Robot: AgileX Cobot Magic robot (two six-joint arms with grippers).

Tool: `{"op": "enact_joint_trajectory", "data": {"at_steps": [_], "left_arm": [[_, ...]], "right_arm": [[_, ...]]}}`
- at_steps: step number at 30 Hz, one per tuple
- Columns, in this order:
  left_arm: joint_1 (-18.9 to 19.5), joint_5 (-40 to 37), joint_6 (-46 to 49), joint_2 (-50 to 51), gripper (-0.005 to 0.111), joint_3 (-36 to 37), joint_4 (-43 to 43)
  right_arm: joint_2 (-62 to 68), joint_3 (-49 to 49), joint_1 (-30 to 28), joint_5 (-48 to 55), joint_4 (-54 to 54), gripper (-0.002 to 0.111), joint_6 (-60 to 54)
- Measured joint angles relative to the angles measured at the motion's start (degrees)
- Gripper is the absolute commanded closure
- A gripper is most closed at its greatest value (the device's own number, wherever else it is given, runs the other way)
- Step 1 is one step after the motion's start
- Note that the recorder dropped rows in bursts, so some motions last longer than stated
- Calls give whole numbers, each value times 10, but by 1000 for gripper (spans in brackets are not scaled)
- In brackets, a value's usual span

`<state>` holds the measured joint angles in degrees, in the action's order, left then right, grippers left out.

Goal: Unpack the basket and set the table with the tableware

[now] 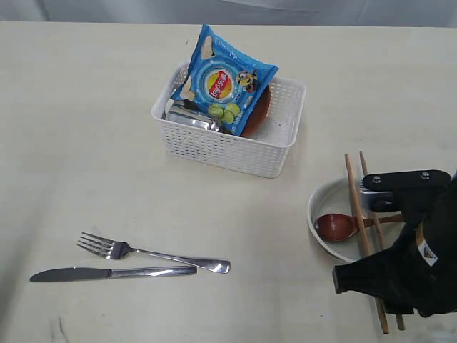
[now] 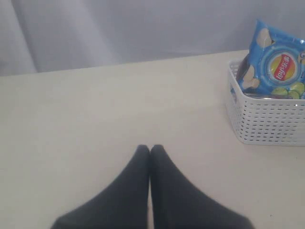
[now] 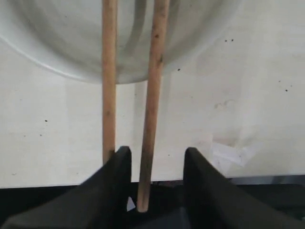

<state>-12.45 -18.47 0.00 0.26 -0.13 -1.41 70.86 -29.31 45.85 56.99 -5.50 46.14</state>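
The white basket [image 1: 235,153] stands at the back of the table [image 1: 86,143] and holds a steel cup [image 1: 191,118] and a reddish-brown plate [image 1: 258,114]. A fork [image 1: 153,252] and knife [image 1: 107,274] lie side by side at the front left. At the right, the off-white bowl [image 1: 315,207] holds the dark red spoon [image 1: 337,226], and the chopsticks [image 1: 357,207] rest across it. My right gripper [image 3: 157,152] is open at their near ends: one chopstick [image 3: 155,71] lies loose between the jaws, the other [image 3: 109,71] runs behind one finger. My left gripper [image 2: 150,149] is shut on nothing over bare table.
A blue chip bag [image 1: 225,82] stands in the basket over the cup and plate. My right arm [image 1: 407,271] covers the table's front right corner and part of the chopsticks. In the left wrist view the basket [image 2: 267,124] sits off to one side.
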Motion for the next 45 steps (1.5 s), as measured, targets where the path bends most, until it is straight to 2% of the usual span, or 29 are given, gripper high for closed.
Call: {"op": "enact_joint_trajectory", "data": {"at_steps": [10,15,20,24,30,38,40,45], "left_arm": [[0,0,0,0,107,0,0],[0,0,0,0,107,0,0],[0,0,0,0,107,0,0],[0,0,0,0,107,0,0],[0,0,0,0,107,0,0],[0,0,0,0,107,0,0],[0,0,0,0,107,0,0],[0,0,0,0,107,0,0]], "right_arm": [[-40,-20,0,39,-16,71,-19],[-79,-100,0,64,-14,71,-83],[-75,-202,26,46,62,71,-175],[8,-245,68,35,95,71,-202],[257,-378,159,-25,98,71,-314],[427,-521,179,-35,114,71,-408],[449,-537,184,-36,136,71,-461],[483,-542,199,-45,124,71,-482]]}}
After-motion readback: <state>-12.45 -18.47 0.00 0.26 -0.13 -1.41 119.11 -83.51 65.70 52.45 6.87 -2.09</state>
